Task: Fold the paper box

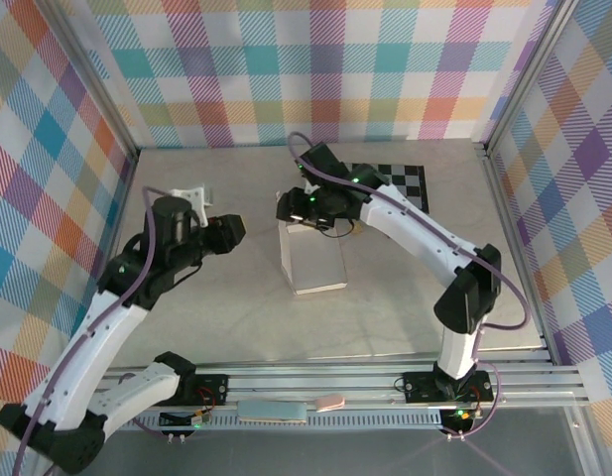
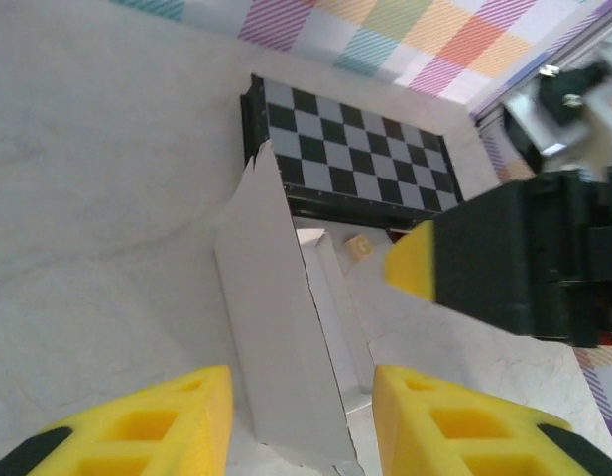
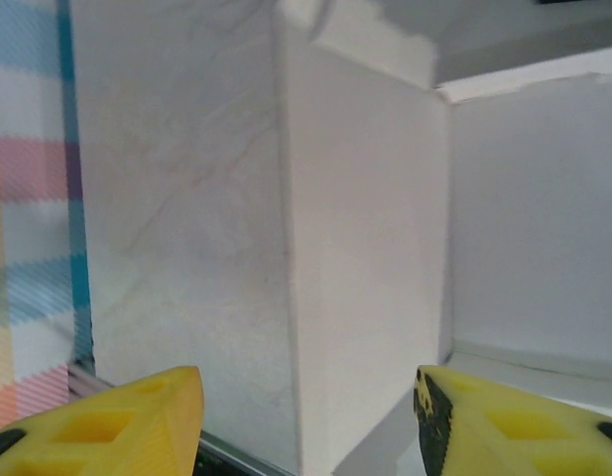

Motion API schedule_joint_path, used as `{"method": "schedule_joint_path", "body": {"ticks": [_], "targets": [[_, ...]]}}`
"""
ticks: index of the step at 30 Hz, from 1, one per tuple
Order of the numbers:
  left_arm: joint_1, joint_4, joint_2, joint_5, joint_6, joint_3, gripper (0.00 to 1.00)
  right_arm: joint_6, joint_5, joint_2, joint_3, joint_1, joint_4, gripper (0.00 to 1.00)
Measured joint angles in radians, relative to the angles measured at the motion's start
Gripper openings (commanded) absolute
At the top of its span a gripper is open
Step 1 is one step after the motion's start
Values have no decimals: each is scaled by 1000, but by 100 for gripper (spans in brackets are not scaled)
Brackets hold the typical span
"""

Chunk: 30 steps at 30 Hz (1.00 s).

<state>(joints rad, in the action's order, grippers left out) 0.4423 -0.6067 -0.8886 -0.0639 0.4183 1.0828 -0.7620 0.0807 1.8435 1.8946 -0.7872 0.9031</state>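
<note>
Backdrop: plaid cloth walls in many colours on three sides, pale marbled tabletop under everything
Landmark: chessboard, black-and-white, flat on the tabletop at the far side, right of centre
Task item: paper box, white card, sits just near-left of the chessboard; its far end comes close to the chessboard's edge (touching or not, cannot tell)
Box shape: partly formed; one long wall stands upright on the side away from the chessboard, shallow inside open to the top
Left side: left gripper well left of the chessboard, on the other side of the box; yellow fingers apart with a clear gap, gripping nothing, aimed at the standing wall and not touching it
Right side: right gripper just left of the chessboard, over the box's far end; yellow fingers spread wide, gripping nothing; a vertical box corner lines up with the gap, neither finger on it
Arm path: right arm passes over the chessboard's near-left corner on its way to the box
</note>
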Motion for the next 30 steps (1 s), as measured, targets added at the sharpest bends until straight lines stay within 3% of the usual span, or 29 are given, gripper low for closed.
{"method": "schedule_joint_path", "body": {"ticks": [7,10,13,17,25,30], "targets": [[0,-3,66,-6,-30,-71,40,80,25,178,178,-28,84,47],[0,-26,85,-5,-31,-73,40,86,24,239,227,-28,116,39],[0,-35,114,-5,-30,-77,40,81,20,270,243,-28,135,27],[0,-65,134,6,-31,-78,40,51,0,286,281,-32,151,1],[0,-100,133,14,-51,-78,41,-107,-143,272,328,-32,174,0],[0,-100,124,14,-80,-78,42,-333,-321,224,389,-32,285,0]]}}
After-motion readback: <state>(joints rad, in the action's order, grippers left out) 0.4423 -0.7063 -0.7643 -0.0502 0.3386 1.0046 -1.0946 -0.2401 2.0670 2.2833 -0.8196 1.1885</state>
